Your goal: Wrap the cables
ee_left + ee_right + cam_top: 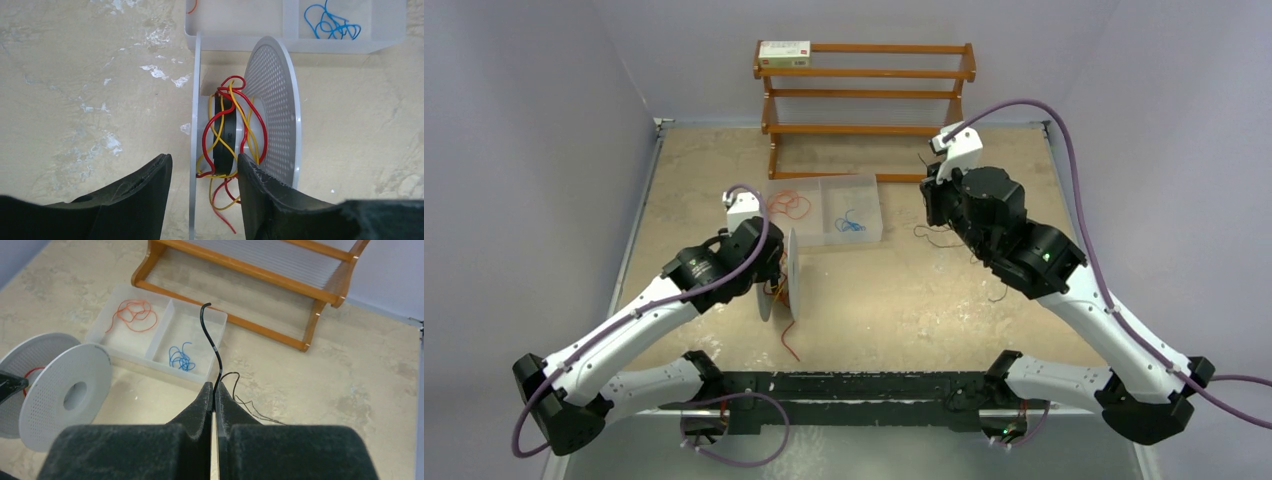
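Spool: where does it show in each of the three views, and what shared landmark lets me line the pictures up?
Top external: spool left of centre, seen edge-on.
Left wrist: spool at centre, red and yellow cables looped around its hub.
Right wrist: spool at the far left, perforated flange towards the camera.
Shared landmark: the clear divided tray beside the spool, blue wire in one compartment.

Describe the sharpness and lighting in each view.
Top view: soft, even light; thin wires barely resolved. Left wrist view: spool and red wire crisp; dark left claw shows little detail. Right wrist view: black wire sharp in the shut right claw.
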